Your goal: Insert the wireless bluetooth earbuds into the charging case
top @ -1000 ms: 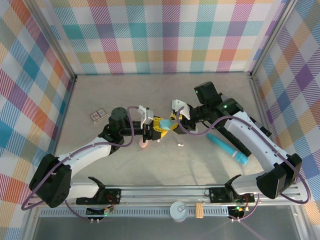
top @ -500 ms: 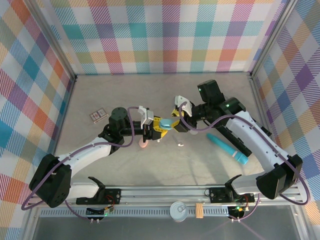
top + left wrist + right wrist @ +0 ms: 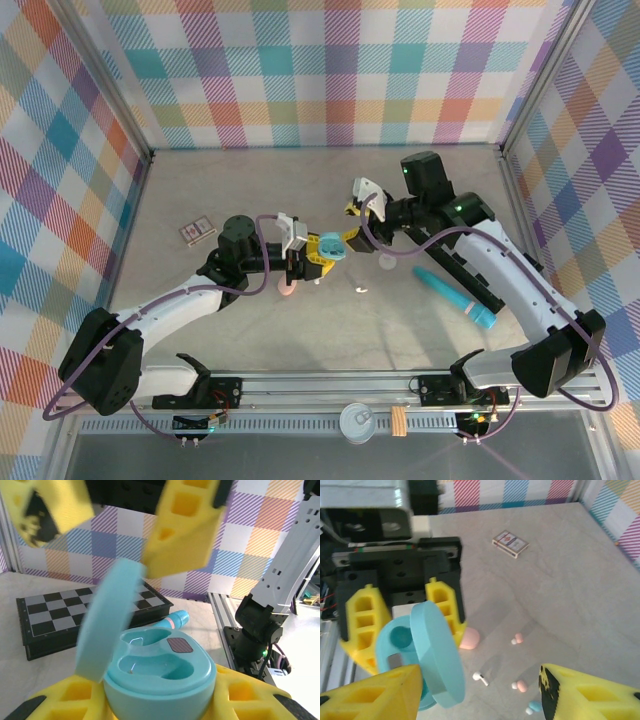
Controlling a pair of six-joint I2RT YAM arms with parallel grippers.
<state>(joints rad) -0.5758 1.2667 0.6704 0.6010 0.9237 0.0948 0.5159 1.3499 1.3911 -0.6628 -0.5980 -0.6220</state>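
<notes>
Centre: left gripper [image 3: 320, 256] clamps the open teal charging case [image 3: 332, 247]; right gripper [image 3: 353, 224], jaws wide, just beside it.

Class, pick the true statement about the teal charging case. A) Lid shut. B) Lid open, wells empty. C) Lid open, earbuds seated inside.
B: the teal charging case, held in the left gripper, has its lid raised over bare wells.

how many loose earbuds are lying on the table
4 seen from the right wrist: a tiny white plastic earbud, one pink plastic earbud above it, another pink earbud right of it, a teal earbud lowest. More may be hidden.
</notes>
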